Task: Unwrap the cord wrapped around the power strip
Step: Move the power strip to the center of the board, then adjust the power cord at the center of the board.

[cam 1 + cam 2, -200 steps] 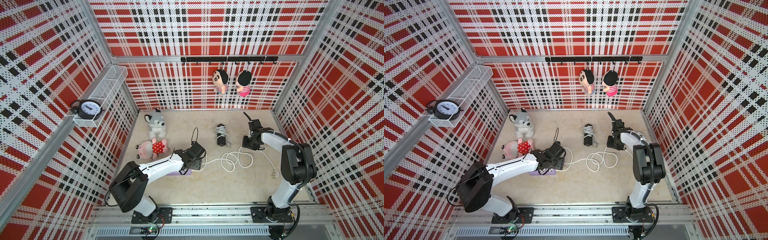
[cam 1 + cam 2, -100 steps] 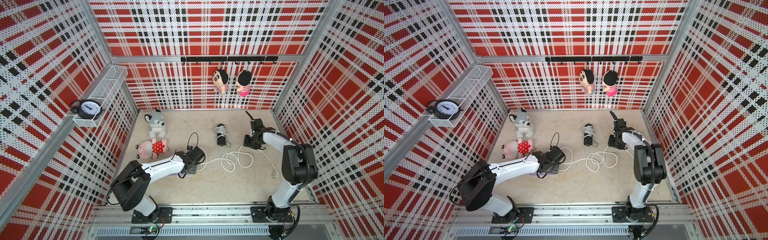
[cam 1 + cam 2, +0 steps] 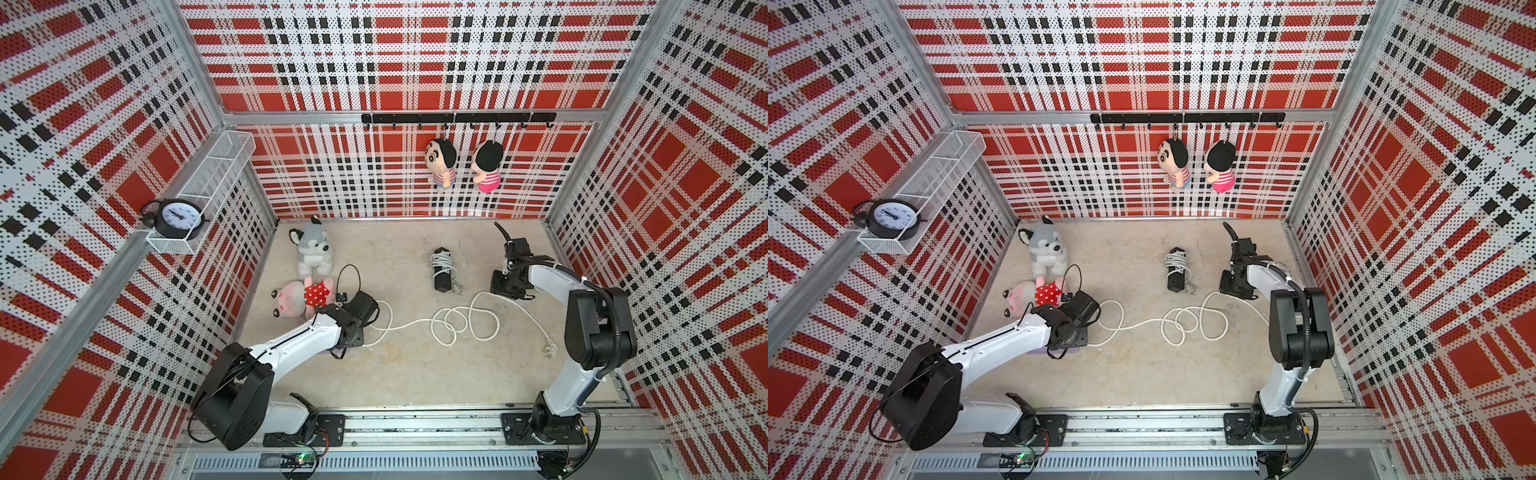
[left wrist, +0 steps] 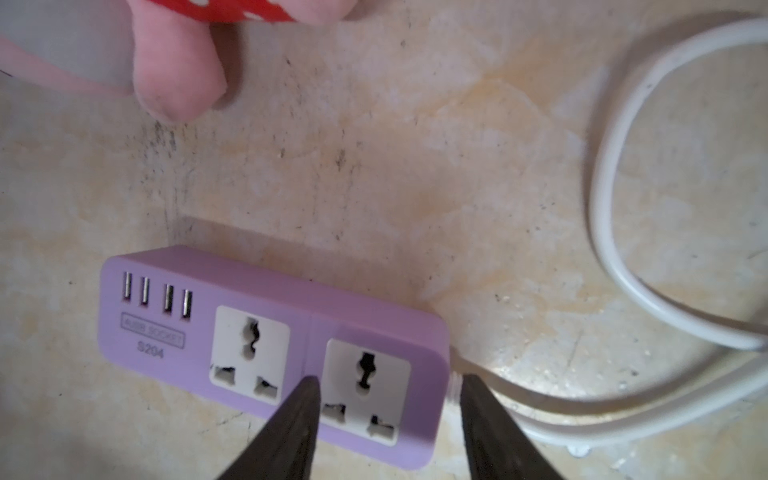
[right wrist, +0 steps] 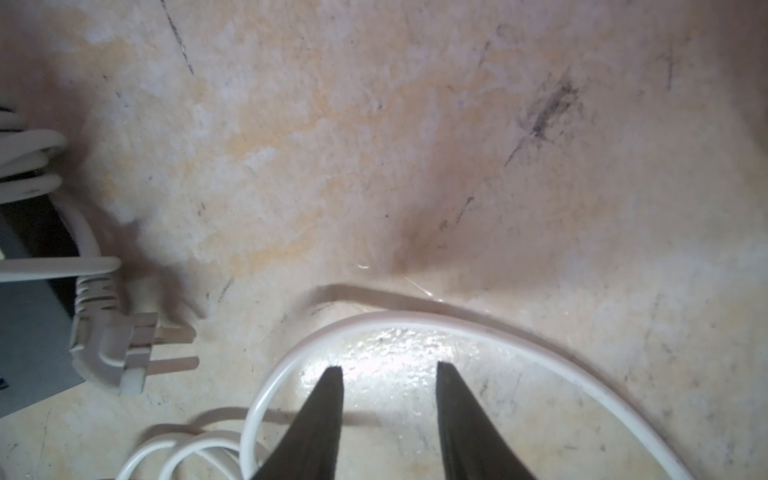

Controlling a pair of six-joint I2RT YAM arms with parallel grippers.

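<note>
Power strip (image 4: 266,345) under left end effector (image 4: 388,377)

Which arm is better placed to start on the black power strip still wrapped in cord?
Probably the right. The right claw hangs open just beside the black power strip, whose plug shows in its wrist view. The left claw is farther off, over the purple power strip.

Bright overall; wrist views seemingly soft (floor (image 5: 395,349) glare).
</note>
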